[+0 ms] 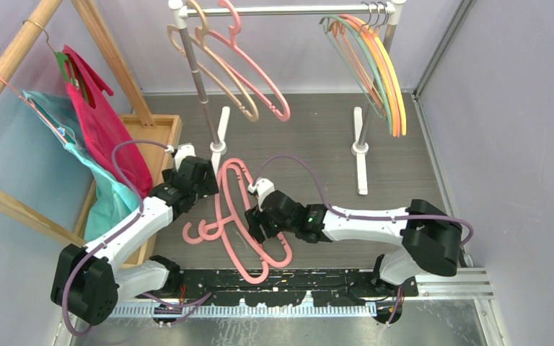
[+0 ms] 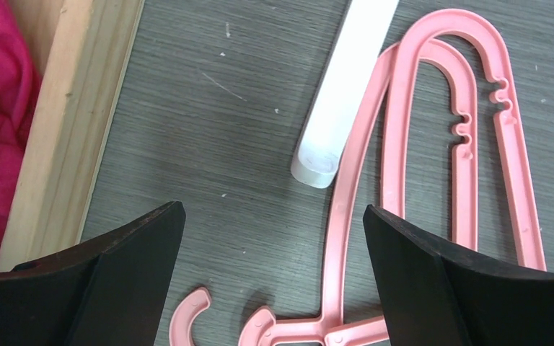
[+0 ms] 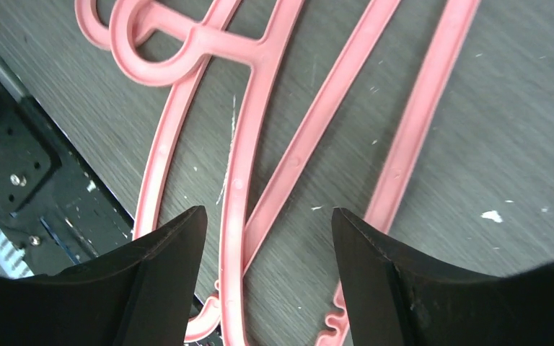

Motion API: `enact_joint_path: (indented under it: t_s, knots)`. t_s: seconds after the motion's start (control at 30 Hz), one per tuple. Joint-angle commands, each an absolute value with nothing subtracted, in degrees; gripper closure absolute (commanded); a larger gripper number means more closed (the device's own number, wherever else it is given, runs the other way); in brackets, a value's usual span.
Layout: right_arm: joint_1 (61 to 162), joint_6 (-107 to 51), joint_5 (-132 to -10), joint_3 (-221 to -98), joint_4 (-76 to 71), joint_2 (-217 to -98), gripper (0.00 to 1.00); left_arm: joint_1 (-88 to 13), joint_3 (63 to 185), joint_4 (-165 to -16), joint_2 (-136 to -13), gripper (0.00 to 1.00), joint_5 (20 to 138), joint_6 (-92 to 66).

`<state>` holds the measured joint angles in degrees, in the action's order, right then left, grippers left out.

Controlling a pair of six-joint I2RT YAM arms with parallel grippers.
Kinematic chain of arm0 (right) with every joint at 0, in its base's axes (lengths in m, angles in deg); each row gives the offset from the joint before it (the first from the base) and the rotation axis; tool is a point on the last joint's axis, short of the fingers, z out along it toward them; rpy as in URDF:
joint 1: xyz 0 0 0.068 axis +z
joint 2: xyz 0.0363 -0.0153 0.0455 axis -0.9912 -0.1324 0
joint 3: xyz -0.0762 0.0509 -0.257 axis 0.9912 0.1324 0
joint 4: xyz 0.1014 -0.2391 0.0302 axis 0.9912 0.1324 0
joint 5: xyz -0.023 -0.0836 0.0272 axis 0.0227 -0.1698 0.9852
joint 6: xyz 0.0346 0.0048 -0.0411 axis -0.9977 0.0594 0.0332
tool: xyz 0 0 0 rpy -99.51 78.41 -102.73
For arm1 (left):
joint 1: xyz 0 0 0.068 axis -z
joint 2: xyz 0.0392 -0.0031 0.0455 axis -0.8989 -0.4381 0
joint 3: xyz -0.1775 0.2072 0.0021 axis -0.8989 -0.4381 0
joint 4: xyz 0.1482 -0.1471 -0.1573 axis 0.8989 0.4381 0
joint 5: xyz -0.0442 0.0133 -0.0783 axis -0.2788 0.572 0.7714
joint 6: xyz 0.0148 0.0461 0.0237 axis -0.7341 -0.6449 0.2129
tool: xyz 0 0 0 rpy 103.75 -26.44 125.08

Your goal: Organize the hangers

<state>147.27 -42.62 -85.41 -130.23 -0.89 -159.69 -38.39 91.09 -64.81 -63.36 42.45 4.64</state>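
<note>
Two thick pink hangers flat on the grey table, overlapped, between the arms. Left gripper: hovers over bare table just beside their long bars, fingers spread wide, gripping nothing; white rack foot just ahead. Right gripper: hangs over the crossed pink bars, likewise wide apart and empty, two bars passing between its fingers. On the metal rail: pink and beige hangers near its left end, thin orange, yellow and grey-green ones at its right.
</note>
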Motion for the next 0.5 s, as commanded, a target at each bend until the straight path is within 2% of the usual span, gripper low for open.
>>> enact_joint_path:
  t_s: [0.0, 0.33, 0.47]
  knots:
    - [150.53, -40.31, -87.21, -132.31, -1.74, -163.09, 0.31, -41.78, 93.44, -64.21, -62.33, 0.02, 44.52, 7.59]
    - [156.12, -42.56, -87.01, -132.83, -0.81, -168.25, 0.37, -46.47, 93.69, -64.84, -64.33, 0.02, 47.85, 8.02]
    - [156.78, -43.4, -87.6, -132.65, -0.03, -170.82, 0.44, -46.57, 93.11, -65.67, -63.97, 0.02, 48.22, 7.86]
